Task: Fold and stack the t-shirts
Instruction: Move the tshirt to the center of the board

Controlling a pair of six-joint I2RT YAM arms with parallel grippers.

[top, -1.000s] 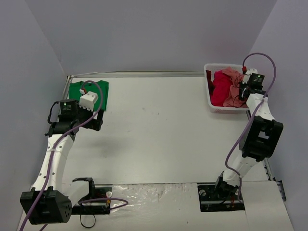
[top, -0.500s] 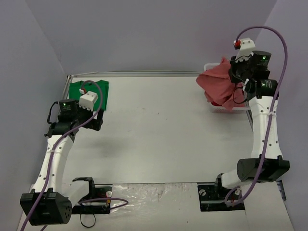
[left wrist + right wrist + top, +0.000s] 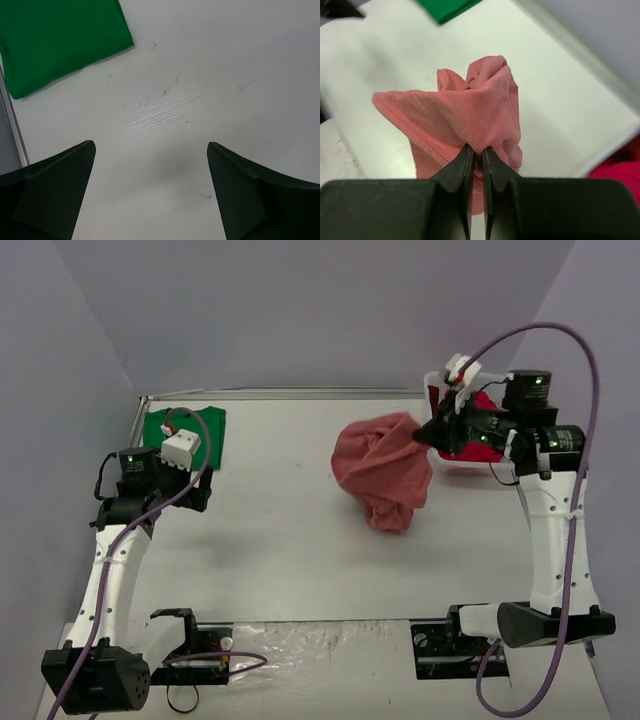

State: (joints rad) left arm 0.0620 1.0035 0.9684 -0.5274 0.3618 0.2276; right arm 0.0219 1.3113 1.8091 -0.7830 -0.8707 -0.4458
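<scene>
A salmon-pink t-shirt hangs bunched in the air over the right half of the table, pinched at its top by my right gripper, which is shut on a fold of it. A folded green t-shirt lies flat at the far left corner; its edge shows in the left wrist view. My left gripper hovers just in front of it, open over bare table. Crimson-magenta t-shirts lie in the basket behind my right arm.
The white lattice basket stands at the far right, partly hidden by my right arm. A metal rail borders the far edge of the table. Grey walls close in the left, back and right sides.
My right arm lifted the salmon-pink t-shirt out of the basket and swung it left over the table. The left arm has stayed put.
</scene>
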